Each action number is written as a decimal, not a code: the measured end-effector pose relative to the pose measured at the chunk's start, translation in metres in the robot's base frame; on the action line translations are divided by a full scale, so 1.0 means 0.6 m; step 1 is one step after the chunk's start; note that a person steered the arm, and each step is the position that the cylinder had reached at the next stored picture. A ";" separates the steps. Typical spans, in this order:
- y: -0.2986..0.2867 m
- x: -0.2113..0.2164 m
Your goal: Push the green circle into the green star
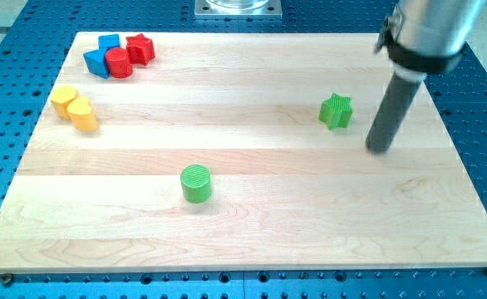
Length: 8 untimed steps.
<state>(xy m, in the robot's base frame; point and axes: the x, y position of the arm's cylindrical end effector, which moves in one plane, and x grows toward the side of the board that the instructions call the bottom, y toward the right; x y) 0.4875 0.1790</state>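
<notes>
The green circle (197, 183) stands on the wooden board at the view's lower middle. The green star (336, 110) stands to the right of centre, well apart from the circle, up and to its right. My tip (380, 149) touches the board just right of and slightly below the green star, with a small gap between them. The tip is far to the right of the green circle.
At the view's top left sit a cluster of two blue blocks (102, 55), a red cylinder (119, 63) and a red star (140, 49). Two yellow blocks (74, 108) stand at the left edge. The board (243, 241) lies on a blue perforated table.
</notes>
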 end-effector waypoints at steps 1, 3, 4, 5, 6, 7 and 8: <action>-0.172 0.163; -0.465 0.132; -0.347 0.049; -0.182 -0.027; -0.200 -0.008; -0.282 0.005; -0.330 0.005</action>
<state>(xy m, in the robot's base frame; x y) 0.4907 -0.0188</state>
